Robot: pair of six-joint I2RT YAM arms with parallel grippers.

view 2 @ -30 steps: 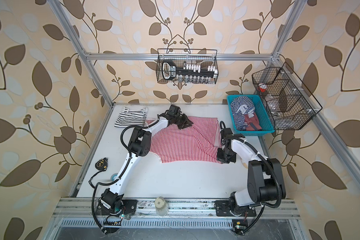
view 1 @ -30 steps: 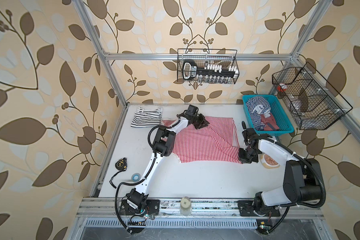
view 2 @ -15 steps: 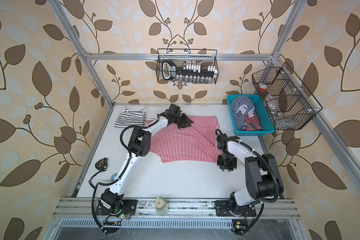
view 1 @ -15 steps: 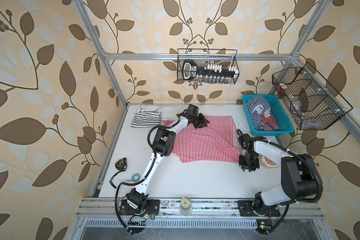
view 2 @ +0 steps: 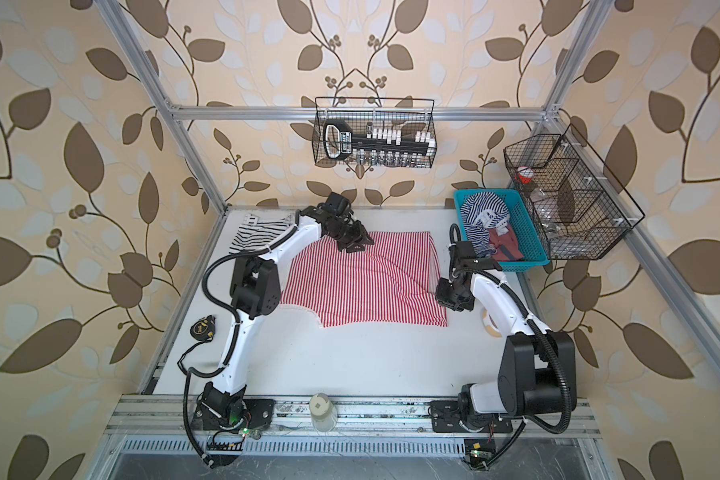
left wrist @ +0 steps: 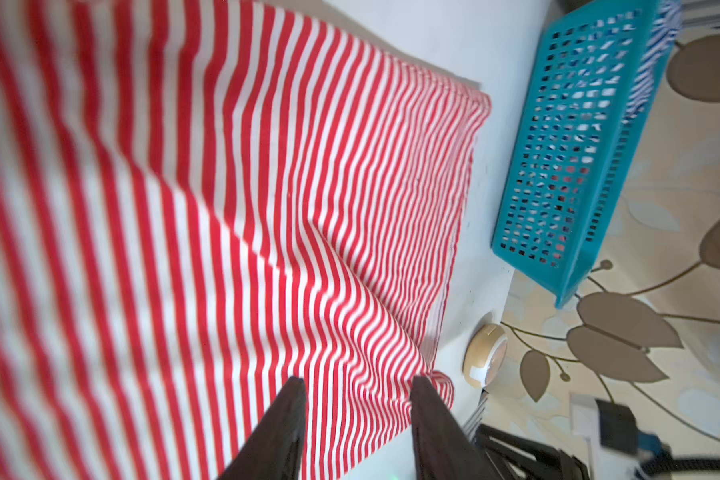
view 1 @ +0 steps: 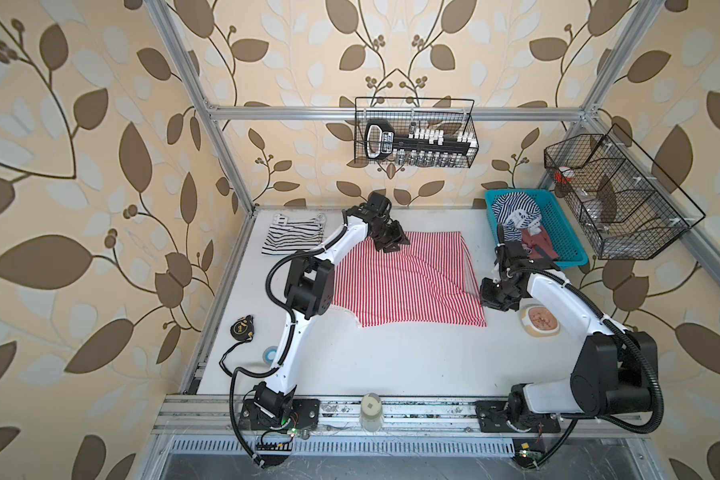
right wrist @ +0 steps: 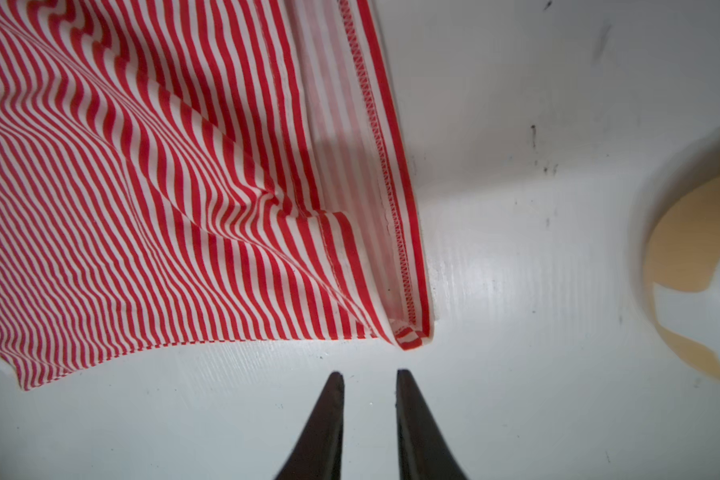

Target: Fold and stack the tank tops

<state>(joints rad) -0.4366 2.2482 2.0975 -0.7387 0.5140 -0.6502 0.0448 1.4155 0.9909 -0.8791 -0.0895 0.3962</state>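
Note:
The red-striped tank top (view 1: 408, 282) (view 2: 366, 282) lies spread out in the middle of the table, with a diagonal crease across it. My left gripper (view 1: 389, 243) (left wrist: 358, 380) is at its back edge, open, with the striped cloth (left wrist: 267, 187) lying slack under the parted fingers. My right gripper (view 1: 491, 297) (right wrist: 368, 372) is beside the top's right edge, open and empty over bare table, just short of the hem corner (right wrist: 408, 338). The black-striped tank top (view 1: 292, 237) (view 2: 254, 237) lies folded at the back left.
A teal basket (view 1: 568, 239) (left wrist: 566, 145) of clothes stands at the back right. A tape roll (view 1: 539, 322) (right wrist: 691, 270) lies by the right arm. A tape measure (view 1: 242, 328) and a small blue roll (view 1: 270, 353) lie at the left. Wire baskets (view 1: 416, 137) hang on the walls.
The right gripper opened a little and drew back along the right edge. The left gripper's jaws have widened at the back edge.

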